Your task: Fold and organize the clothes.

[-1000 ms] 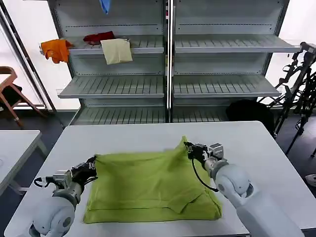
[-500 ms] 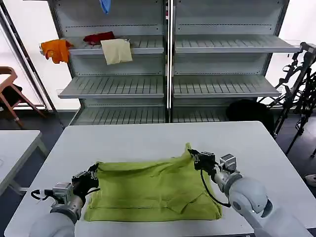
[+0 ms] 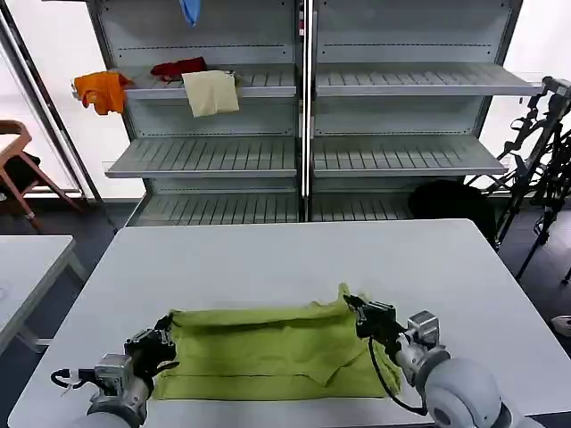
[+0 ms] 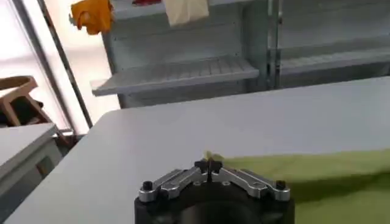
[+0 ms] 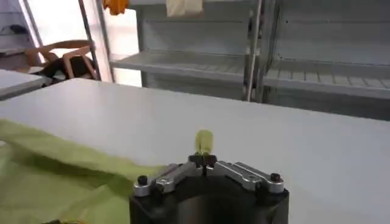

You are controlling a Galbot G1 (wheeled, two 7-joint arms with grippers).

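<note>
The lime-green T-shirt (image 3: 268, 349) lies as a wide, partly folded band near the front edge of the white table (image 3: 285, 259). My left gripper (image 3: 166, 326) is shut on the shirt's far left corner, where a sliver of green fabric (image 4: 210, 157) pokes out between its closed tips (image 4: 209, 164). My right gripper (image 3: 350, 303) is shut on the far right corner, and a small green tab (image 5: 204, 141) stands up above its tips (image 5: 203, 159). Both held corners sit low over the table. The shirt (image 5: 55, 176) trails off to one side in the right wrist view.
Grey metal shelving (image 3: 303, 116) stands behind the table, with an orange garment (image 3: 101, 89), a red cloth (image 3: 178, 66) and a cream cloth (image 3: 211, 92) on an upper shelf. A wooden chair (image 3: 18, 165) is at far left, a second table (image 3: 27, 267) beside it, tripods (image 3: 535, 152) at right.
Both grippers have drawn the shirt's far edge toward the front of the table. The green area has shrunk from a broad sheet to a narrower band.
</note>
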